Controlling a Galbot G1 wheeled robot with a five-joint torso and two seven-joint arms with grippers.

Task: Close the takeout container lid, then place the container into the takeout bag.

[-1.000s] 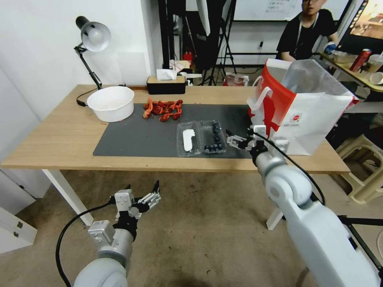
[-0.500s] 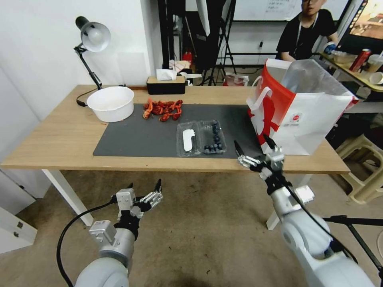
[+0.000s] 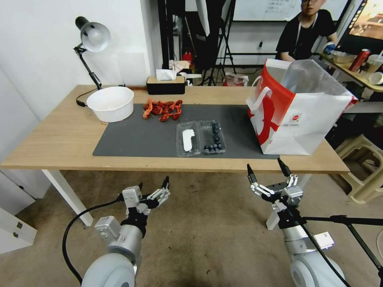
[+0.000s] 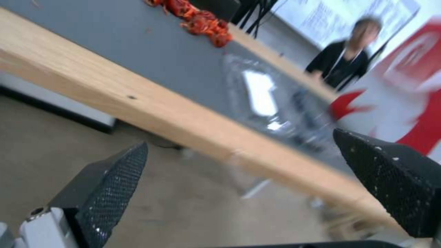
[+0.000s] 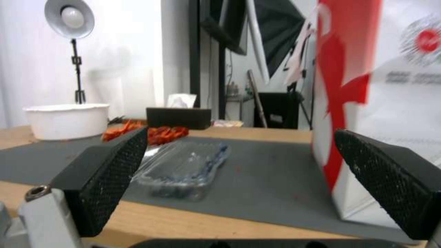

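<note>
1. The right gripper (image 3: pixel 268 170) has pulled back from beside the takeout container (image 3: pixel 202 138) to below the table edge — jaws spread, empty.
2. The container stays on the dark mat, lid (image 3: pixel 188 139) flat open (nothing closed yet), beside the takeout bag (image 3: pixel 303 115).
3. The left gripper (image 3: pixel 153 190) is starting to move, fingers apart.

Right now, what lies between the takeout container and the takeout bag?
In the head view, only bare dark mat separates the takeout container from the takeout bag; nothing stands on that stretch.
</note>
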